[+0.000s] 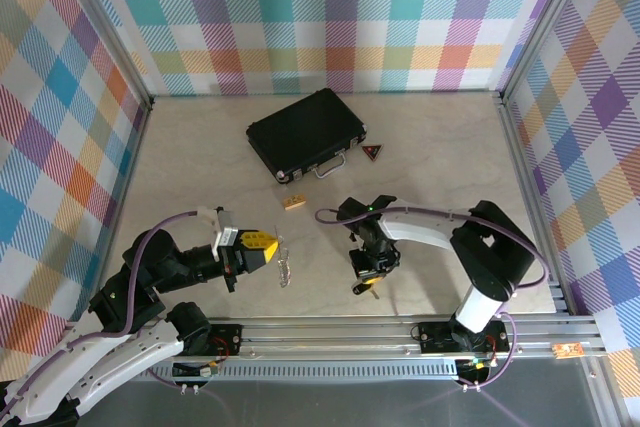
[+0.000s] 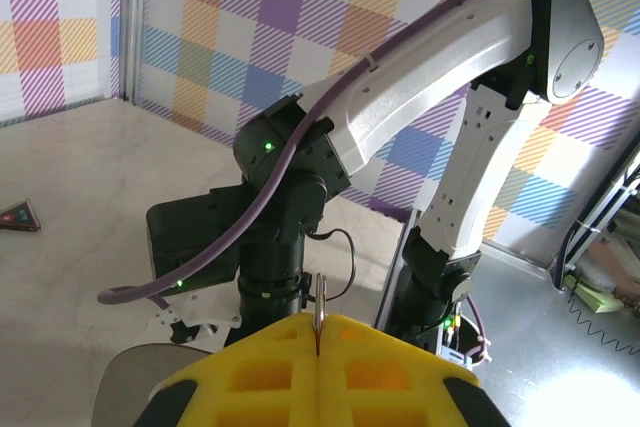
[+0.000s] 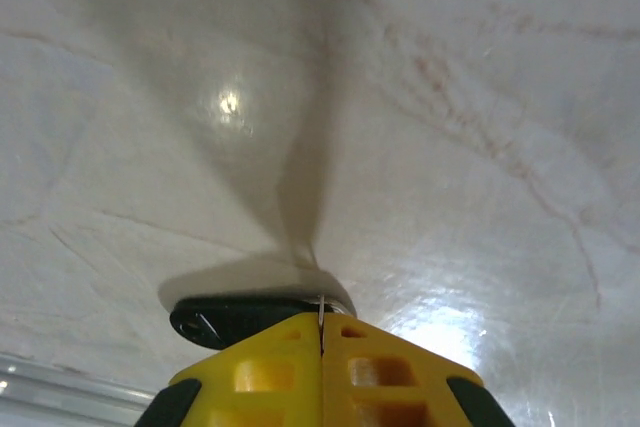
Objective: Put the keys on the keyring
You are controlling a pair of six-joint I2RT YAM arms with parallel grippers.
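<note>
Keyring (image 1: 285,267): held edge-on in closed left pincer (image 2: 318,325), by near edge of desk, left of middle.

Black-headed key (image 3: 230,319): on desk by near edge, right of middle. Right pincer (image 3: 321,325) closed, thin metal sliver nipped between tips, apparently this key's blade.

Step, as judged: picking up key, ring held ready. Next calls for lifting key clear, carrying it toward ring, lining key's hole with ring's opening. Parts tiny, so slip likely.

Black case (image 1: 308,134): toward far edge, lid shut, contents hidden.
</note>
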